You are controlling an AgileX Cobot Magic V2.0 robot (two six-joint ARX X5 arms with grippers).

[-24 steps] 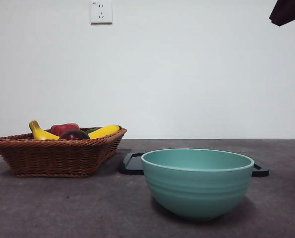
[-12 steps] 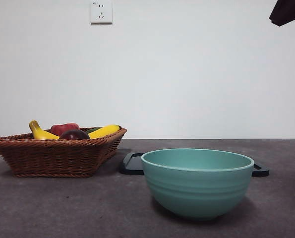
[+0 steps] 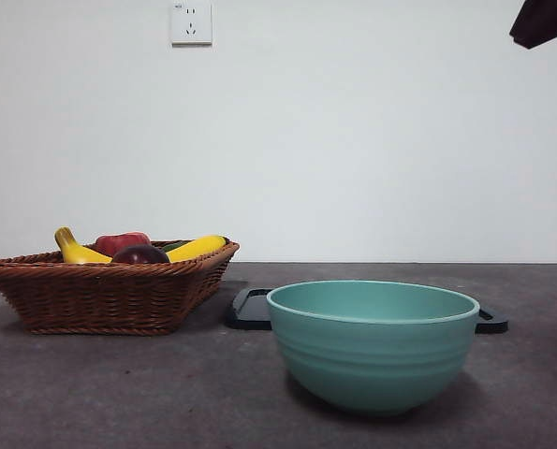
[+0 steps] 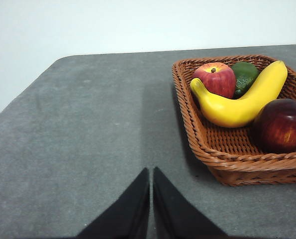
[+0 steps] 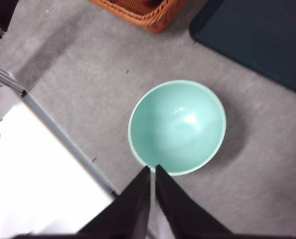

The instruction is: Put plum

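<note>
resting untouched in the wicker basket [image 4: 222,149] beside the banana [image 4: 242,99], the plum [image 4: 281,124] awaits pickup, both left hand [image 4: 151,174] and right hand [image 5: 152,172] pressed together, teal bowl [image 5: 177,127] empty.

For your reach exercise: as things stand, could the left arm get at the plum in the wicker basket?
Probably yes. The plum lies uncovered at the basket's near corner beside the banana; only bare table and the basket's rim separate it from the shut left gripper.

Plum [image 3: 140,254] — half behind basket rim [image 3: 119,267]
</note>
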